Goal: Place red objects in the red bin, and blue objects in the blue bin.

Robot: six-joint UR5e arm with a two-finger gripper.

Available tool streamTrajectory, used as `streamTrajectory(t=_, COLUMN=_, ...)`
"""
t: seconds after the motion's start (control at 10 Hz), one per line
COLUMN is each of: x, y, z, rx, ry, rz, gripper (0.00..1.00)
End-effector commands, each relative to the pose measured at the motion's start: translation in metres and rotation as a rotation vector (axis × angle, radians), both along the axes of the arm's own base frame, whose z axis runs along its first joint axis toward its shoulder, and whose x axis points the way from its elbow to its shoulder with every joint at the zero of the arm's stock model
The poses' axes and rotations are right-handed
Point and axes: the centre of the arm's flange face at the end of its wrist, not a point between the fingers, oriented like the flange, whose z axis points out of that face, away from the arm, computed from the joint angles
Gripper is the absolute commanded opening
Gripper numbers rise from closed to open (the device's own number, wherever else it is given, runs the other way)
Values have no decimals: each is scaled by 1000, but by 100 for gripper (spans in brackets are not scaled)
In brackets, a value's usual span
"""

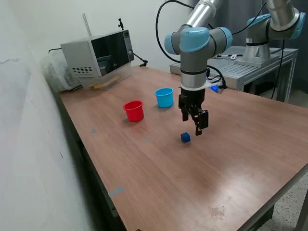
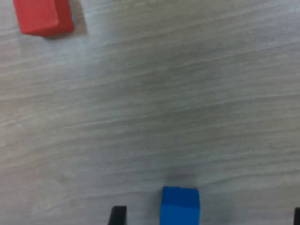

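Item: blue cube [image 1: 185,137] — I am seeing it resting on the wooden surface [image 1: 159,178], well apart from both cups, toward the exterior view's right of them. In the wrist view the blue cube [image 2: 179,205] is sitting between the two dark fingertips [image 2: 117,214] at the picture's edge, nearer one than the other, touching neither.

Item: gripper [image 1: 192,123] — I am reading it as spread wide and holding nothing, hanging just above the blue cube and slightly to the side of it.

Item: red cube [image 2: 43,16] — lying on the surface, well apart from the blue one; I am not making it out in the exterior view.

Item: red bin [image 1: 134,110] and blue bin [image 1: 164,97] — both standing upright, mouths up, near each other. I cannot tell what they are holding.

Step in hand, as I am judging it: the approach to picking the blue cube, not yet grasped. The next move is calling for centring the jaws over it, lowering, then closing.

Orientation: a cube has no long axis; its faces are sitting roughly square to the fingers — little wrist rotation seems needed.
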Motion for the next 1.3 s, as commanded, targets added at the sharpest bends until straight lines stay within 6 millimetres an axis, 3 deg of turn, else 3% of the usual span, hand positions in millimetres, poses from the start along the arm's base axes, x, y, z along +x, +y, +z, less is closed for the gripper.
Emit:
streamTrajectory(t=0.0, x=2, y=-2, z=-24, rx=2, ry=-30, rz=-15, gripper=100)
streamTrajectory(t=0.4, x=-4, y=-7, z=-28, rx=-1, ry=-20, rz=-11, gripper=100)
streamTrajectory(t=0.7, x=-12, y=-8, z=-19, rx=-9, ry=17, rz=-9, gripper=100)
streamTrajectory(t=1.0, x=-16, y=-8, z=-30, rx=-9, ry=18, rz=-6, gripper=100)
streamTrajectory(t=1.2, x=-20, y=-2, z=-27, rx=-8, ry=24, rz=-10, gripper=100)
